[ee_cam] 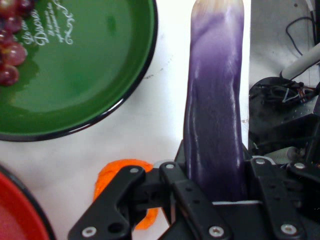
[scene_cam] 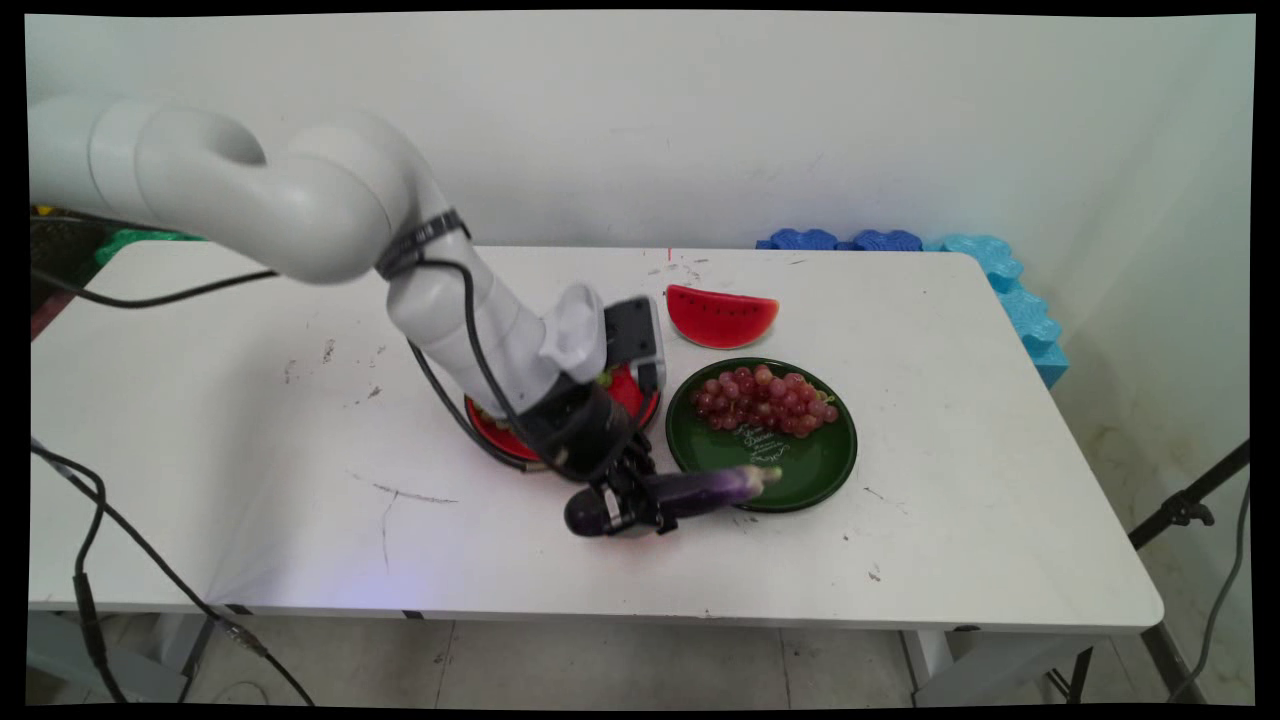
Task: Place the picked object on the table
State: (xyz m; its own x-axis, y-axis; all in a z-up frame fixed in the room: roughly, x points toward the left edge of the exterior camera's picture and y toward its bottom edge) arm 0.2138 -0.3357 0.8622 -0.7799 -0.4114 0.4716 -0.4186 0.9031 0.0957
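**End effector clamped on eggplant beside green plate**

The end effector [scene_cam: 632, 500] was closed on a purple eggplant [scene_cam: 700, 489], gripping it around the thicker, darker half. The eggplant lay roughly level, low over the tabletop [scene_cam: 250, 480] toward its near edge; it was held clear of the surface. Its pale tip reached over the near rim of the green plate [scene_cam: 800, 480]. In the hand view the eggplant [ee_cam: 215, 125] ran straight up between the fingers [ee_cam: 190, 195], which pressed on both its sides.

Judged step: eggplant in hand, being carried. No task stated, so next move not called.

Containers: green plate held a bunch of red grapes [scene_cam: 765, 398] on its far half, near half bare with white lettering. A red plate [scene_cam: 495, 430] sat just left of the green one, mostly hidden by the arm; contents unclear. A watermelon slice [scene_cam: 722, 316] lay on the tabletop just behind the green plate. Something orange [ee_cam: 112, 175] showed on the tabletop under the linkage in the hand view, can't identify.
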